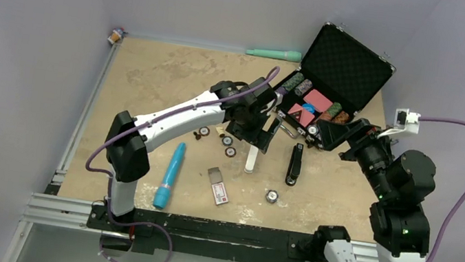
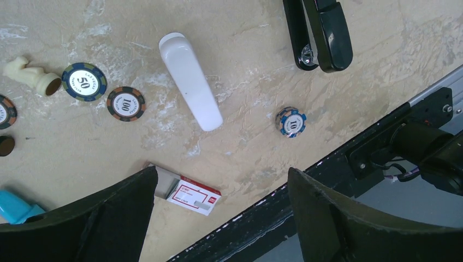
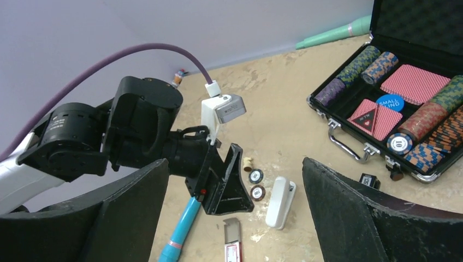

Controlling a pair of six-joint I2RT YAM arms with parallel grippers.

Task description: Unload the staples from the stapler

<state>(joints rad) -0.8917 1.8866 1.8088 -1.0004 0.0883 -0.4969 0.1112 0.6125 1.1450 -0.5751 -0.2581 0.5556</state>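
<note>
Dark, matte fingers (image 2: 109,218) of the left gripper (image 2: 219,188) filled the lower edge of the left wrist view; they stood wide apart and held nothing. Between them, on the table (image 1: 154,77), lay a small red and white cardboard box (image 2: 194,195) with sharp corners. The table top was beige and rough, with pale scratched patches. Above the box lay a smooth white plastic bar (image 2: 191,82) with rounded ends, and left of it two round poker chips marked 50 (image 2: 83,82) and 100 (image 2: 125,103); a third chip, blue and white and marked 10 (image 2: 290,121), lay to the right. The stapler (image 2: 322,33) was at the upper right of this view and ran out of the top edge. It was slim and black, with a glossy thick upper part and a thinner arm beside it. The two parts made a narrow V, with a small silvery plate at the open end of the thinner one. In the top view the stapler (image 1: 294,162) lay flat on the table just right of the centre, pointing up and down in the frame, between the white bar and the right arm, and no gripper touched it. The right gripper (image 3: 235,164) also had its fingers (image 3: 355,207) spread apart and empty. At the upper right of the top view stood an open black case (image 1: 347,65) with a foam lid and a metal rim. A long blue tube (image 1: 169,175) lay at the lower left.
</note>
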